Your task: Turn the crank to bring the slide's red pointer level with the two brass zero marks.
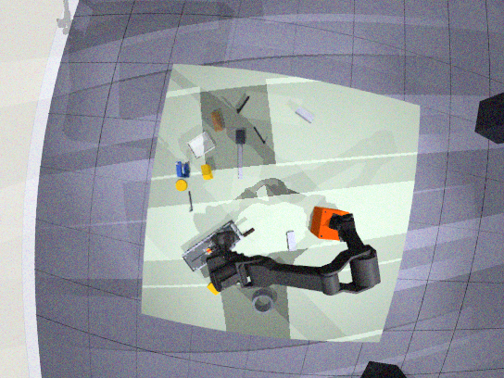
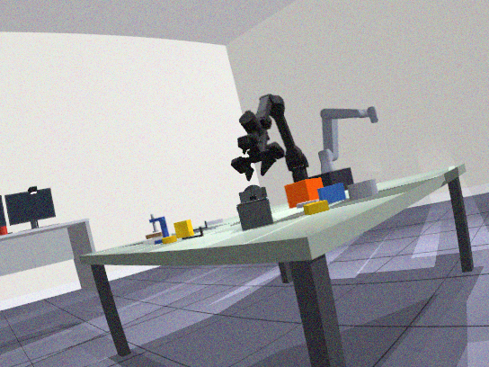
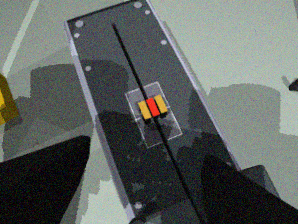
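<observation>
Gripper (image 2: 255, 174): fingers apart, holding nothing, above the machine (image 1: 195, 258) (image 2: 255, 215) (image 3: 107, 87)
Red pointer (image 3: 153, 107): between the brass marks (image 3: 144, 110), seemingly level
Dark handle (image 1: 248, 232): right of machine

The pale green worktop (image 1: 371, 185) (image 2: 202, 257) carries several loose items. A dark-headed hammer with a pale straight handle (image 1: 240, 159) lies inward from the far edge in the top view. Near the left edge, a round yellow disc (image 1: 181, 185) (image 2: 169, 239) sits beside a blue bracket-shaped part (image 1: 184, 170) (image 2: 163, 226). A grey hollow cylinder (image 1: 255, 303) stands inward from the bottom edge. An orange box (image 1: 321, 223) (image 2: 304, 192) stands nearer the right edge than the left.
</observation>
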Controlling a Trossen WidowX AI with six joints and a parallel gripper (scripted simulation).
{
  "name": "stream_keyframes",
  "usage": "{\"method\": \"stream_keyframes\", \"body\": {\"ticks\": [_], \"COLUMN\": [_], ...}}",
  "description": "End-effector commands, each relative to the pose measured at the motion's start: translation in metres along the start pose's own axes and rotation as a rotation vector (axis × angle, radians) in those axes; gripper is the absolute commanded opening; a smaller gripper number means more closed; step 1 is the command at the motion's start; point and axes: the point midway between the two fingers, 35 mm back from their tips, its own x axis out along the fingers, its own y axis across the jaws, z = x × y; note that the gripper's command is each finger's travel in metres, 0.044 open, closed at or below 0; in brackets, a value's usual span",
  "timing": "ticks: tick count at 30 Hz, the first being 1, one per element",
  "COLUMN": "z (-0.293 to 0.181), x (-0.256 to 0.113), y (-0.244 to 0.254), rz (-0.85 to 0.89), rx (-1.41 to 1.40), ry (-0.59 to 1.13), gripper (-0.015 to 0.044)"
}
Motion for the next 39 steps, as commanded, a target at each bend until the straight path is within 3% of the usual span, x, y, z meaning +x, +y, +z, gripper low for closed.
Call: {"method": "stream_keyframes", "body": {"ticks": [1, 5, 6, 23, 39], "z": [0.0, 0.0, 0.0, 0.0, 0.0], "x": [0.0, 0.0, 0.0, 0.0, 0.0], "y": [-0.0001, -0.0001, -0.0001, -0.0001, 0.0], "rz": [-0.001, -0.001, -0.001, -0.001, 0.0], "rx": [0.0, 0.0, 0.0, 0.0, 0.0], "ry": [0.0, 0.0, 0.0, 0.0, 0.0], "gripper": [0.0341, 0.044, 0.044, 0.0, 0.0]}}
